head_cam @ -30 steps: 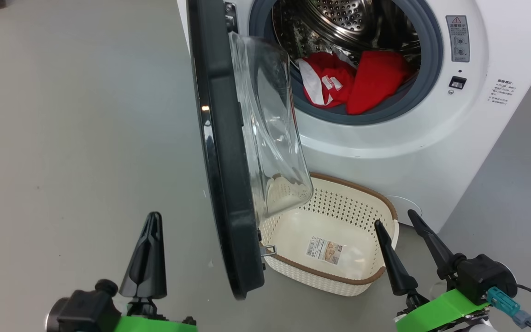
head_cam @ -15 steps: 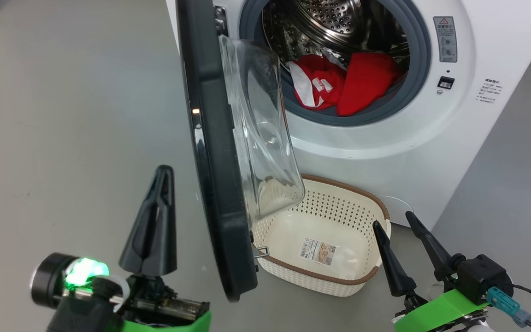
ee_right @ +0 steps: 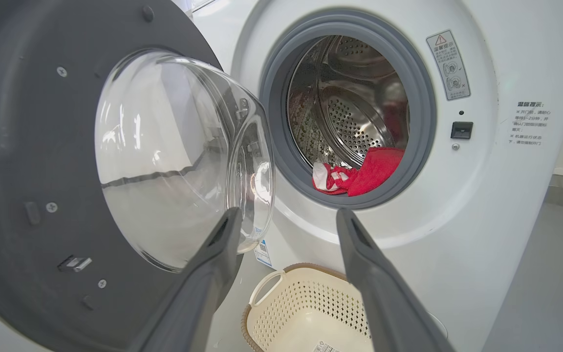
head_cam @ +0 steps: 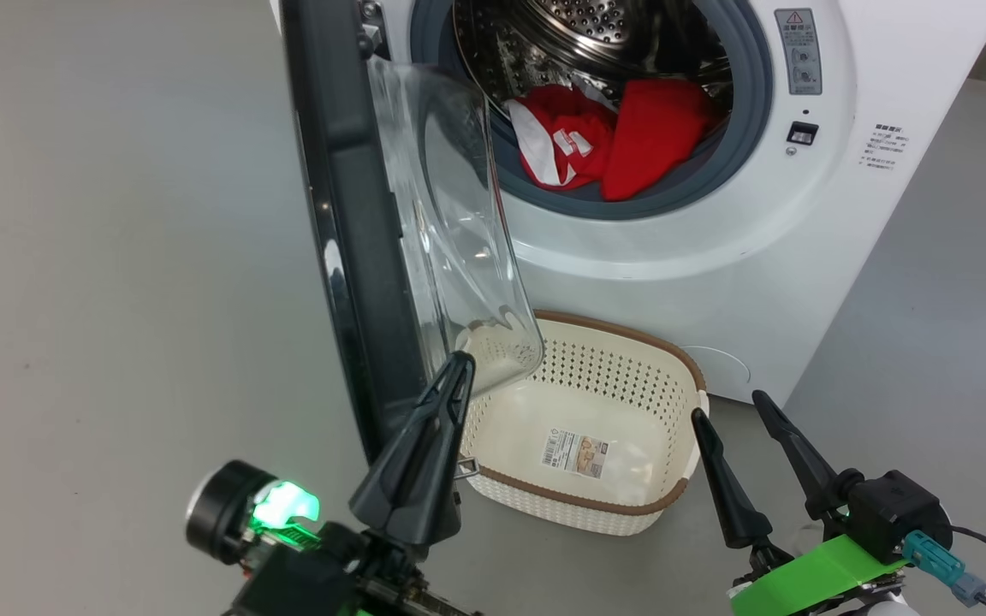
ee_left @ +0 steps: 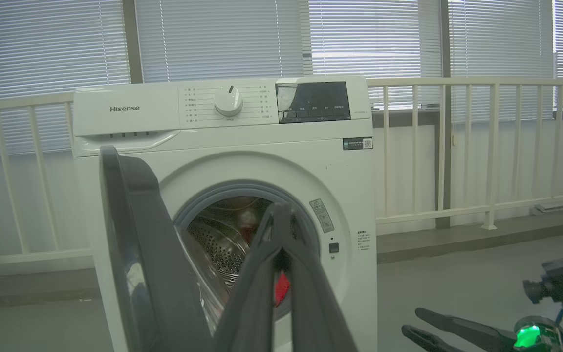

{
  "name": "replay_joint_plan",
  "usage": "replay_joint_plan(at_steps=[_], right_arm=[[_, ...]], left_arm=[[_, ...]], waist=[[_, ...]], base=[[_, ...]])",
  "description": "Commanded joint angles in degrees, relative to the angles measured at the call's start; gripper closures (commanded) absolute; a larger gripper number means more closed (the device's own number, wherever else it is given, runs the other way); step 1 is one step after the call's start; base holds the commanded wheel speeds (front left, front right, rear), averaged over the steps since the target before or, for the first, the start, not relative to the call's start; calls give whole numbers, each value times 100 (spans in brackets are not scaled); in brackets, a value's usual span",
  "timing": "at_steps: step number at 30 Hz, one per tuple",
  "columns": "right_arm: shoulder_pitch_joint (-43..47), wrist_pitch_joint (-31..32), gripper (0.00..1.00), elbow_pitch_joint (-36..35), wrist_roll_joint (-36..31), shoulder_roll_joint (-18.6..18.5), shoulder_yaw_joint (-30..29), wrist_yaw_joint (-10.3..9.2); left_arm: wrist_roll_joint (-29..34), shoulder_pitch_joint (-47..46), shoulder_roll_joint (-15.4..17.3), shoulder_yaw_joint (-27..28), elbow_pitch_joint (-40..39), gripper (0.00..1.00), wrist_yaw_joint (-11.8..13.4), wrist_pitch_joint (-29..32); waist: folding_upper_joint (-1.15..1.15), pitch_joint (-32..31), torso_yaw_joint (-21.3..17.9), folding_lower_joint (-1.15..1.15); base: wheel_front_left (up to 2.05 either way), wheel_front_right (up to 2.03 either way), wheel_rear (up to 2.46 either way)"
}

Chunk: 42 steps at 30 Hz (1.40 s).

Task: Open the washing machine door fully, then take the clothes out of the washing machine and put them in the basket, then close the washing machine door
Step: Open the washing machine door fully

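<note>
Red cloth is what you are after: the clothes [head_cam: 604, 141] lie heaped at the front edge of the drum [head_cam: 596, 26], resting on the lower lip of the grey rubber ring [head_cam: 630, 205] of the washing machine [head_cam: 673, 265]. Expect them to be light, limp and likely to trail. Pinch a raised fold rather than a flat face, and lift clear of the ring.

The basket [head_cam: 596, 503] sits empty on the floor, just below the opening. The door [head_cam: 347, 239] stands roughly square to the machine, over the basket's left end. It looks stiff and glossy, and its glass bowl [head_cam: 450, 222] should not be knocked, so push on the dark inner frame.

Your left claw [head_cam: 461, 359] is pinched together and empty, its tip by the bowl's lower edge; whether it touches, I cannot tell. Your right claw [head_cam: 727, 405] is spread wide and empty, near the basket's right end.
</note>
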Motion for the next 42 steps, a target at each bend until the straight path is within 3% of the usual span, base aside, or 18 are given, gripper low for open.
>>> replay_joint_plan(at_steps=[1, 8, 13, 42], right_arm=[[-227, 10, 0, -152, 28, 6, 125, 36], [-279, 0, 0, -125, 27, 6, 111, 36], [-294, -17, 0, -92, 54, 6, 150, 36], [-213, -28, 0, -129, 45, 6, 214, 36]], left_arm=[[-52, -224, 12, 144, -50, 100, -75, 78], [-443, -206, -139, -68, 464, 100, -224, 643], [-564, -199, -184, -89, 897, 100, -167, 950], [-678, -83, -54, 503, 1843, 100, 473, 625]], waist=[[0, 31, -31, 0], [0, 96, -122, 0], [0, 94, -178, 0], [0, 79, -86, 0]], base=[[0, 0, 0], [0, 0, 0], [0, 0, 0], [0, 0, 0]])
